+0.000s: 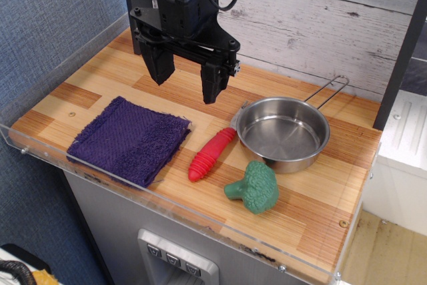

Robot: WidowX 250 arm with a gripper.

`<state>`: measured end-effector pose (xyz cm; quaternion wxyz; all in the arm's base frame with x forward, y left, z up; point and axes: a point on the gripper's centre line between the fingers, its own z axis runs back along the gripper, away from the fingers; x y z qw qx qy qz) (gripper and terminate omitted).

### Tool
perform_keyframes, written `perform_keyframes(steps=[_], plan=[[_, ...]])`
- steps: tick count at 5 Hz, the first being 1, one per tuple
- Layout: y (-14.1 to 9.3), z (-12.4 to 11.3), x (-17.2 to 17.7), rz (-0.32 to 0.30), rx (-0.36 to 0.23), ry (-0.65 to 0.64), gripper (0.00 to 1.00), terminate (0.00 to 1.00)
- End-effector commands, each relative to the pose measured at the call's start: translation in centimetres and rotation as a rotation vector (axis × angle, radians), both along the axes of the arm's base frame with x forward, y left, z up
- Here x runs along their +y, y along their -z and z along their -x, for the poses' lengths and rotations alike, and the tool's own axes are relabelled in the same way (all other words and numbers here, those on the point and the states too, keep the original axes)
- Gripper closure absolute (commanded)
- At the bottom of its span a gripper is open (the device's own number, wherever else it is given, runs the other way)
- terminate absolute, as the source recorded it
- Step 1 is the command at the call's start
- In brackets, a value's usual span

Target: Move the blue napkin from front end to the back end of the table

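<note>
From the single overhead view I see the gripper (187, 75) hanging above the table (320, 198), its two fingers spread apart and holding nothing. The blue napkin (129, 139) lies folded flat near the front-left edge (it reads more purple to me), probably just clear of the red ribbed toy (211, 154) beside it.

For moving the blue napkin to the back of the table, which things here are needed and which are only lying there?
Needed:
- blue napkin, lying flat at the front left
- table
- gripper, open and empty above the table behind the napkin

Only lying there:
- steel pan, empty
- red ridged toy, between napkin and pan
- toy broccoli, in front of the pan
</note>
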<state>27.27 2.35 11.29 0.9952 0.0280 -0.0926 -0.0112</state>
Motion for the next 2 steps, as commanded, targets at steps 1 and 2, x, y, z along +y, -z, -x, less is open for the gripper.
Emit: perform_keyframes(steps=[1, 2], plan=[[0.0, 0.0, 0.0, 0.0, 0.0, 0.0, 0.0, 0.0], [1.8, 1.4, 2.6, 0.063, 0.004, 0.004, 0.0, 0.0]])
